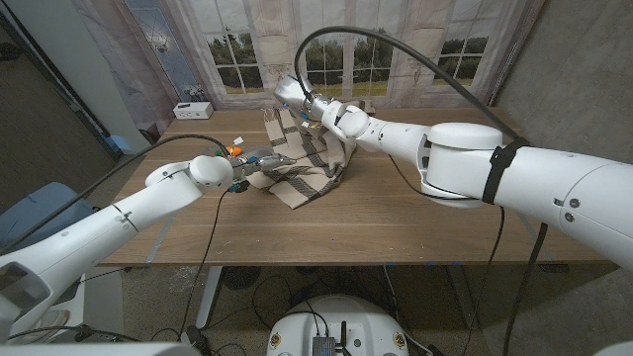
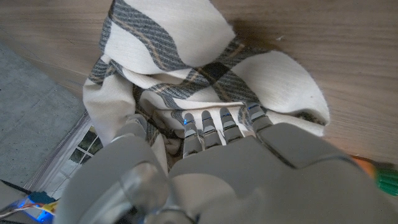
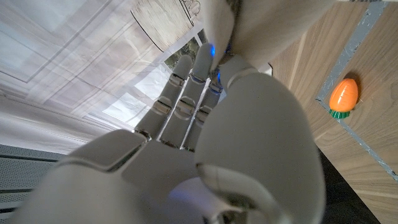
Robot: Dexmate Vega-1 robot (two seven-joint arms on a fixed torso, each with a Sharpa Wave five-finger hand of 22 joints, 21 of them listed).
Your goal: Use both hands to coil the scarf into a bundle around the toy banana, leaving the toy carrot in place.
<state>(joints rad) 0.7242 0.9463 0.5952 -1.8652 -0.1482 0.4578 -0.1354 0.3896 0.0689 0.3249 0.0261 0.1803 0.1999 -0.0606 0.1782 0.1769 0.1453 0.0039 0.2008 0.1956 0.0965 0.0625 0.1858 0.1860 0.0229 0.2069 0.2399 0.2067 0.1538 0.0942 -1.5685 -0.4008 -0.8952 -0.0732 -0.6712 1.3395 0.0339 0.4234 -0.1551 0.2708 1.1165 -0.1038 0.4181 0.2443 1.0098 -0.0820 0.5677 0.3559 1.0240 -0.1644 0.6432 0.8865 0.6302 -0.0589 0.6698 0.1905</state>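
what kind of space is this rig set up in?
Probably a lab or test room staged as a home: a curtain printed with windows hangs behind the wooden table, loose cables run along the arms and across the floor, and a small white box sits at the table's far edge.

Wooden table (image 1: 396,222), checked scarf (image 1: 307,178) heaped on it (one end lifted), toy carrot (image 1: 233,150) beside it

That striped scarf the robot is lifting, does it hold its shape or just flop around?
Probably floppy: the scarf sags in folds between the right robot hand, which lifts one end, and the left robot hand on the table. It looks light, since a pinch holds it up. It seems to bunch rather than slide, judging by the heaped folds.
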